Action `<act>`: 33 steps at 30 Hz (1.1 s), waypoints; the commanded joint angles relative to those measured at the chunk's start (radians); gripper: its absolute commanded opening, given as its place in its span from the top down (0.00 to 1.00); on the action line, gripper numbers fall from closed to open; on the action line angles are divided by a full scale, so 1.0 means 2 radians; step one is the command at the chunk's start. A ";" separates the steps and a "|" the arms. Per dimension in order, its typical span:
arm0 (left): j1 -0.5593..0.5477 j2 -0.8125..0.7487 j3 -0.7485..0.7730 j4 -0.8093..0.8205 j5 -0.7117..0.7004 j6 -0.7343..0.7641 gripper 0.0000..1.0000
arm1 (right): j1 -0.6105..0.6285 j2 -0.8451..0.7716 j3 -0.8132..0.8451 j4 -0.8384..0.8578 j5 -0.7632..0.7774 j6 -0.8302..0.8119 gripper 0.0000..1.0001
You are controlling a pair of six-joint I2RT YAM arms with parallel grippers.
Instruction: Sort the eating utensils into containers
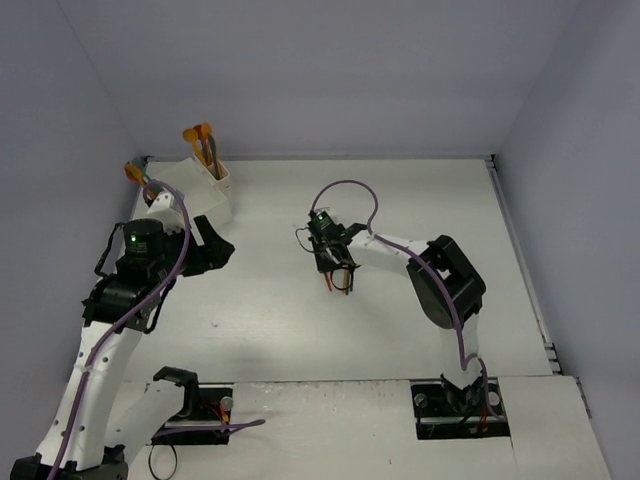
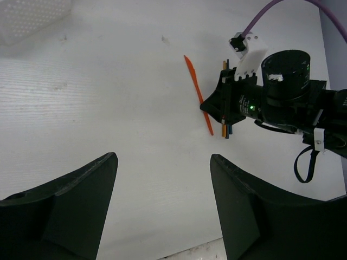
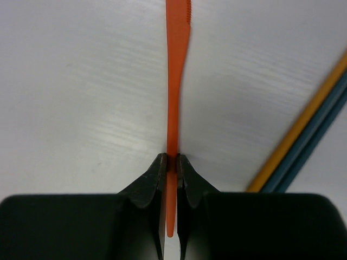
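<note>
My right gripper is shut on the handle of an orange plastic knife that lies flat on the white table, blade pointing away. Just right of it lie a yellow-orange utensil and two teal ones, side by side. In the left wrist view the same knife sticks out from the right gripper. My left gripper hangs open and empty above bare table, well short of the knife. The white containers stand at the back left, with orange utensils upright in them.
Another orange and teal utensil pokes up at the containers' left end. A corner of the containers shows in the left wrist view. Grey walls close the table on three sides. The right arm's purple cable loops above its wrist.
</note>
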 commanded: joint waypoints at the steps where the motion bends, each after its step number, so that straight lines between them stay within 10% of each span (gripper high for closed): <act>1: -0.004 0.013 0.022 0.021 0.030 -0.033 0.34 | 0.043 -0.060 0.016 0.030 -0.030 -0.020 1.00; 15: -0.018 0.046 0.044 0.094 0.063 -0.097 0.33 | 0.095 -0.252 -0.051 0.173 -0.121 -0.056 1.00; 33: -0.080 0.085 0.040 0.210 -0.005 -0.120 0.42 | 0.101 -0.299 -0.058 0.191 -0.137 -0.056 1.00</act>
